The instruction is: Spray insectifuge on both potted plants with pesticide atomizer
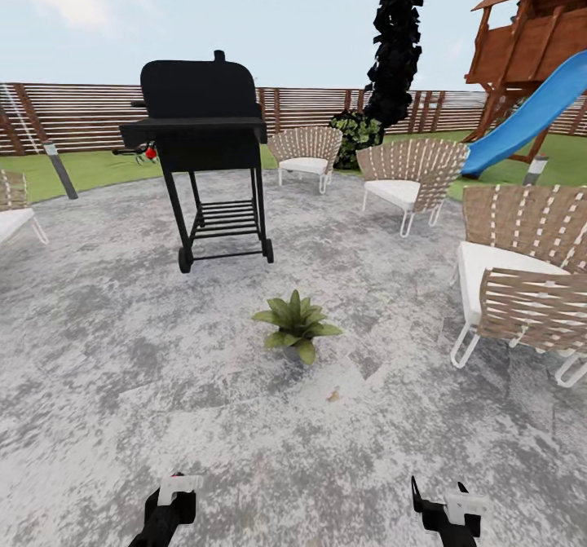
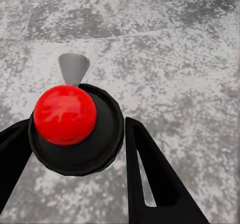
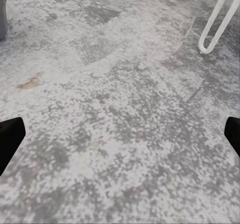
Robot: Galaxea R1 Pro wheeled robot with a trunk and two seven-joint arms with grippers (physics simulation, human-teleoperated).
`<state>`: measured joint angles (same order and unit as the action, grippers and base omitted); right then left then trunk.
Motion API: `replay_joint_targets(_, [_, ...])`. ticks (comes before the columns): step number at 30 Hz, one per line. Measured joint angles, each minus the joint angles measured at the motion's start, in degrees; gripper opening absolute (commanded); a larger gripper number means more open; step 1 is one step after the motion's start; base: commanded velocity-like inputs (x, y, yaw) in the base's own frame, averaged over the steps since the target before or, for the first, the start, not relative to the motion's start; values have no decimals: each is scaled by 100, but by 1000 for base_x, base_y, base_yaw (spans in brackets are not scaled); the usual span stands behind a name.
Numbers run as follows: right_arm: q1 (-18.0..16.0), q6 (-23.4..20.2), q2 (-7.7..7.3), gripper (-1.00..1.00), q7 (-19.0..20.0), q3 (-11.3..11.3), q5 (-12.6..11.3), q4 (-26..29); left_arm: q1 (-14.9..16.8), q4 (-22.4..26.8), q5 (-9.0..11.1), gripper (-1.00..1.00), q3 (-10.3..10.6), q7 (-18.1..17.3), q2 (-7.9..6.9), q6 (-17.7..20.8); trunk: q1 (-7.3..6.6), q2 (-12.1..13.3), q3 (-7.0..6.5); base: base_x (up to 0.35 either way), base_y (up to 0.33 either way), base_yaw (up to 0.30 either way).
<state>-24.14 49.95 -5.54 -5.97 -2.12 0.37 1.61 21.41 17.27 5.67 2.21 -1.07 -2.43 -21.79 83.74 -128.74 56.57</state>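
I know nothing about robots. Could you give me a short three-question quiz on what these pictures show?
1. True or false: the potted plant stands on grass.
2. What stands beyond the plant, toward the fence? A) a black grill B) a bicycle C) a fountain
3. Which fingers hold something, the left or the right?

Key
1. False: it stands on the paved patio.
2. A.
3. The left fingers. They close around the pesticide atomizer, seen from above as a round black top with a red knob. The right fingers are spread wide with nothing between them.
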Motion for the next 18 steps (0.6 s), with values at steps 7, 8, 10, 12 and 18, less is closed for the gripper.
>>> replay_joint_targets(7, [0,-1,0,100,-5,0,-3,0,0,0,0,-100,-2,0,0,0,1,0,0,15,-9,2])
replay_joint_targets(8, [0,-1,0,100,-2,0,-2,-4,0,4,-2,-100,-4,0,-3,0,1,0,0,0,0,0])
replay_joint_targets(10, [0,-1,-3,100,0,-1,-1,-6,0,7,-6,-100,-7,0,-13,-3,1,0,0,0,0,0])
replay_joint_targets(12, [0,-1,-9,100,1,-1,-1,-3,0,39,-5,-100,-9,-7,-33,-7,1,0,0,0,0,0])
replay_joint_targets(18, [0,-10,-3,100,-6,0,-7,0,9,290,-38,-100,43,-68,-62,-7,1,0,0,0,0,0])
